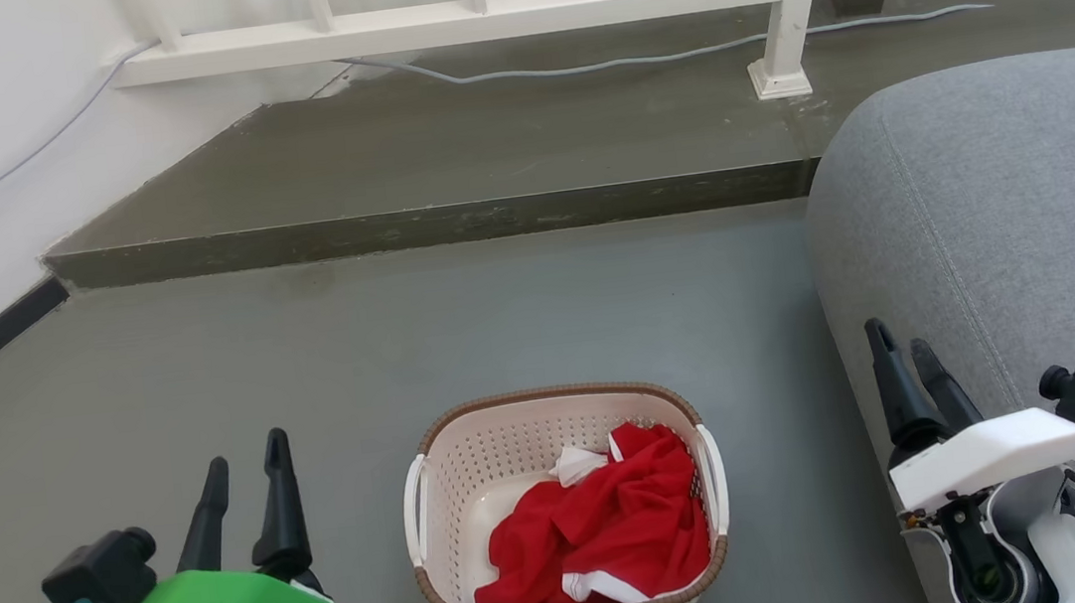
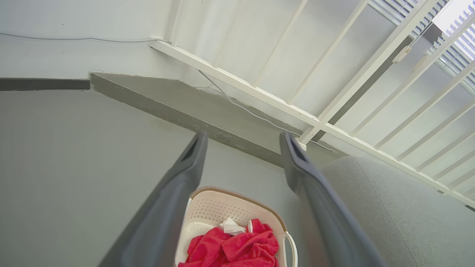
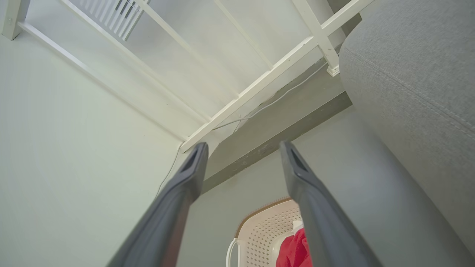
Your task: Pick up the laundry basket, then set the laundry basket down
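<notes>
The basket (image 1: 503, 450) stands upright on the grey floor (image 1: 401, 336), at the lower middle of the head view. Its white handles are on its left and right sides. A red garment (image 1: 611, 523) with a bit of white lies bunched inside, mostly toward the right wall. Nothing touches the basket, and it looks flat and settled on the floor.

The left gripper (image 1: 246, 452) hangs at the lower left of that view, well apart from the nearer handle. Its fingers are spread with nothing between them. The right gripper (image 1: 898, 338) is at the lower right, in front of the grey sofa (image 1: 1008, 212). It is spread and empty too, and also well apart from the basket. In each wrist view the basket sits low in the frame between the two dark fingers. The fingers point past it toward the step (image 1: 430, 225) and the white railing (image 1: 467, 14) at the top.

From where I stand, the task looks hardly begun. No handle is gripped and the basket isn't lifted. As I judge it, the whole job is left: bring both grippers in to the handles, close on them, raise the basket level so the garment stays in, then set it down
</notes>
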Robot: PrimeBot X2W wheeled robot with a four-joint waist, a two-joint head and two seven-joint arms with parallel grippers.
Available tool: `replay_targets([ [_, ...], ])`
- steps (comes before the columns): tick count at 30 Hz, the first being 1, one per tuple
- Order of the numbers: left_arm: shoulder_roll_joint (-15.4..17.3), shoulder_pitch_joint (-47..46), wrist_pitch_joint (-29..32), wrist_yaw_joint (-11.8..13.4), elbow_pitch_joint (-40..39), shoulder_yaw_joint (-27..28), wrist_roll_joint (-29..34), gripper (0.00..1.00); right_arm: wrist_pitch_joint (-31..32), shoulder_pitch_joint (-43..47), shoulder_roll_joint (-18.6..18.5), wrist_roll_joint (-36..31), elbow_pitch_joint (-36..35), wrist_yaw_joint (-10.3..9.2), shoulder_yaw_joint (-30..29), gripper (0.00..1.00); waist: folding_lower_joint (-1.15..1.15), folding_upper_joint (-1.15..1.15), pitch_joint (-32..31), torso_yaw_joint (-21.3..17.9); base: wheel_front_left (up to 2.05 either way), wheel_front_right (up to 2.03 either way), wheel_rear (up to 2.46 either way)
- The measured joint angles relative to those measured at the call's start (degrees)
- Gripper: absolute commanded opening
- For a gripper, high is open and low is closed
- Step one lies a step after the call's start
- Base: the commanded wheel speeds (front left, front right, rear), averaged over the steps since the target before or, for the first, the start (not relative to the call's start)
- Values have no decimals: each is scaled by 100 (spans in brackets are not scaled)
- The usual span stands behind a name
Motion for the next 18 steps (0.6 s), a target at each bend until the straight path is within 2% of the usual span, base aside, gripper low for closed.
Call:
replay_targets([
  [18, 41, 56, -359, 322, -396, -386, 1648, 100, -337, 31, -26, -1458, -331, -286, 463, 100, 0, 0, 20, 13, 0, 0, 0],
])
